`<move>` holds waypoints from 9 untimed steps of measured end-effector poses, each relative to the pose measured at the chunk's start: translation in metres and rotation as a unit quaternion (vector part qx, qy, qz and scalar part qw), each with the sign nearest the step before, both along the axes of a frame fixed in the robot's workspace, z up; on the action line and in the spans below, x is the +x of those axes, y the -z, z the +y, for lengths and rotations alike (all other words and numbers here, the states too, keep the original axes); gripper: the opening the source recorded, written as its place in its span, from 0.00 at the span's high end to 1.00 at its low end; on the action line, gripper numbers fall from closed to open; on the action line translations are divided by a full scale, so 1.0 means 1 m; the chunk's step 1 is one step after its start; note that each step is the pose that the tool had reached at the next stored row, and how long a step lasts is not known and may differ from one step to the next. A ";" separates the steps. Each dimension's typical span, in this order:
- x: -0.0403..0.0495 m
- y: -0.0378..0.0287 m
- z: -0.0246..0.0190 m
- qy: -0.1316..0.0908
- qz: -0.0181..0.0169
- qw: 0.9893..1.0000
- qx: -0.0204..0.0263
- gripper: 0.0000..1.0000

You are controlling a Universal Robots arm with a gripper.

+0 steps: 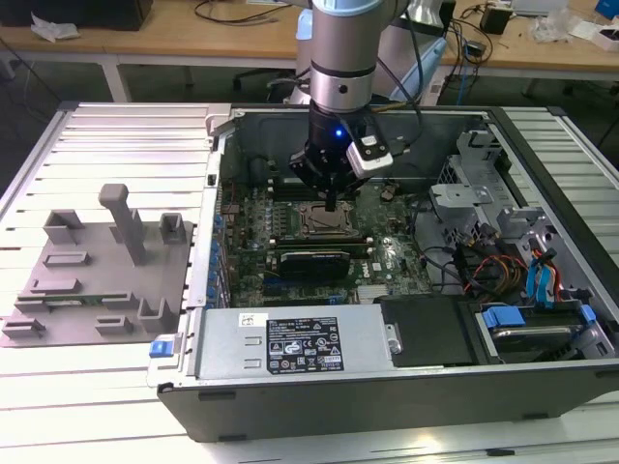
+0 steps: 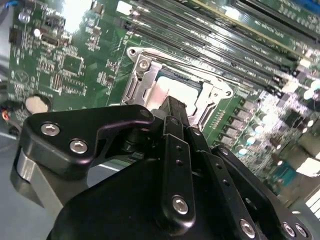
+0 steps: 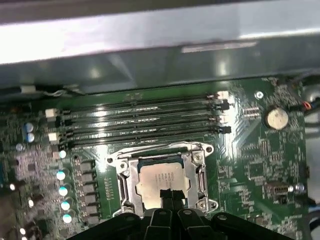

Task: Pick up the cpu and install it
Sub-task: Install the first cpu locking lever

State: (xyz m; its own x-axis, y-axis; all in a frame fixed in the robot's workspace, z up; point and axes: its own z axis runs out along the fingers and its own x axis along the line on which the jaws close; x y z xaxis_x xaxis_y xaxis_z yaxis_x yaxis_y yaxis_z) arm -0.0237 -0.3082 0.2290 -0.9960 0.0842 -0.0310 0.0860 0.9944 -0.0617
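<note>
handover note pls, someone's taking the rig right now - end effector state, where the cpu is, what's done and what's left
End effector: directly over the motherboard socket, fingers together at the tip, right at the cpu's top; actual contact cannot be judged.
The cpu: lying flat inside the socket's metal frame, pale top facing up, seen in both wrist views. In the exterior view the arm stands over the open computer case.
Done: cpu has been brought to the socket and appears seated in it.
Left: confirm it is seated fully; the grey fixture plate on the exterior view's left holds no chip that I can see.
</note>
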 end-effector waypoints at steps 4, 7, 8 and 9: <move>0.0000 0.0007 0.0000 -0.034 0.000 0.999 -0.001 0.89; 0.0000 0.0007 -0.0011 -0.034 0.000 0.999 -0.001 0.89; 0.0000 0.0007 -0.0032 -0.034 0.000 0.999 0.000 0.89; 0.0000 0.0007 -0.0046 -0.034 0.000 0.999 0.000 0.89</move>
